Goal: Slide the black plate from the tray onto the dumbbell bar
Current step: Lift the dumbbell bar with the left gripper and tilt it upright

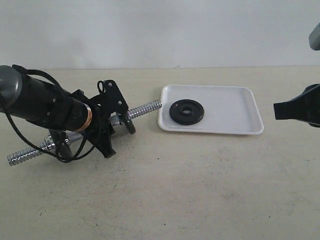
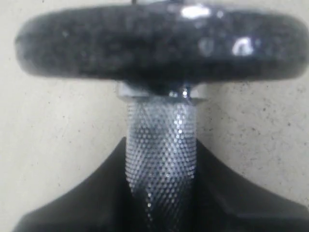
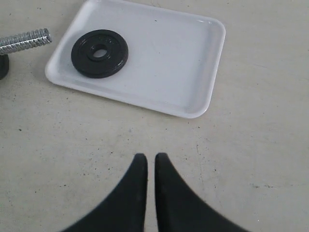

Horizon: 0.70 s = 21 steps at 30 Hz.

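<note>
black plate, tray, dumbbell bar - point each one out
black plate [image 1: 177, 113]: exterior view, flat ring left of its centre hole.
tray [image 1: 230, 112]: exterior view, bare floor right of the plate.
dumbbell bar [image 1: 145, 108]: exterior view, threaded end nearest the tray.

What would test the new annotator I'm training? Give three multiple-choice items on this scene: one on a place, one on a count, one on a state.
1. Where is the black plate? A) on the tray B) beside it C) held in the air
2. How many discs lie on the tray? A) none B) one C) three
3. What does the left end effector hold? A) nothing B) the black plate C) the dumbbell bar

Answers:
1 A: the plate lies flat inside the tray's rim, at the end nearest the bar.
2 B: that plate is the only disc on the white surface.
3 C: the left wrist view shows the bar's knurled grip between the closed fingers.
</note>
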Each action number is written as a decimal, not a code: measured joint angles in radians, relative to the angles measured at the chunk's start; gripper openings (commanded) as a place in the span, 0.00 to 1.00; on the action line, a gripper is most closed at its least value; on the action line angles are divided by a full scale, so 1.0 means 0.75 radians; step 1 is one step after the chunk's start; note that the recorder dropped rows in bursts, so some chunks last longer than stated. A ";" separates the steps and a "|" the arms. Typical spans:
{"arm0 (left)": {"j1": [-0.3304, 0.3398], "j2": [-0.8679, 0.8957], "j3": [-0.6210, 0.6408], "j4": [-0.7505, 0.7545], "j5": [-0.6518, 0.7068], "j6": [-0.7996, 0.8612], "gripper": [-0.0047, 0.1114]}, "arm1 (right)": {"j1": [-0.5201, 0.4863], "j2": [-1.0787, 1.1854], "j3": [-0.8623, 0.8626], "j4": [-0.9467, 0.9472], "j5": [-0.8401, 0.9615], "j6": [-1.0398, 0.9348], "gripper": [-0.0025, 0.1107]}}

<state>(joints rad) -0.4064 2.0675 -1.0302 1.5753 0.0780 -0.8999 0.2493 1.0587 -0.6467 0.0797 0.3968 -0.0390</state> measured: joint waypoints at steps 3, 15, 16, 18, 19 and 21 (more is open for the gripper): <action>0.000 -0.004 0.003 -0.066 -0.007 0.000 0.08 | 0.000 0.000 0.000 0.042 0.000 -0.018 0.05; 0.013 -0.179 0.198 -0.107 -0.306 -0.010 0.08 | 0.000 0.000 0.000 0.162 0.000 -0.124 0.05; 0.010 -0.198 0.225 -0.105 -0.323 -0.010 0.08 | 0.000 0.000 0.000 0.162 0.000 -0.126 0.05; 0.010 -0.225 0.252 -0.103 -0.329 -0.007 0.08 | 0.000 0.000 0.000 0.164 0.002 -0.126 0.05; 0.010 -0.238 0.267 -0.103 -0.329 0.001 0.08 | 0.000 0.000 0.000 0.164 0.005 -0.126 0.05; 0.010 -0.254 0.283 -0.103 -0.329 0.022 0.08 | 0.000 0.000 0.000 0.164 0.008 -0.126 0.05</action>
<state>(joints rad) -0.3985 1.8772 -0.8180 1.4983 -0.1684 -0.8837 0.2493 1.0587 -0.6467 0.2029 0.4026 -0.1335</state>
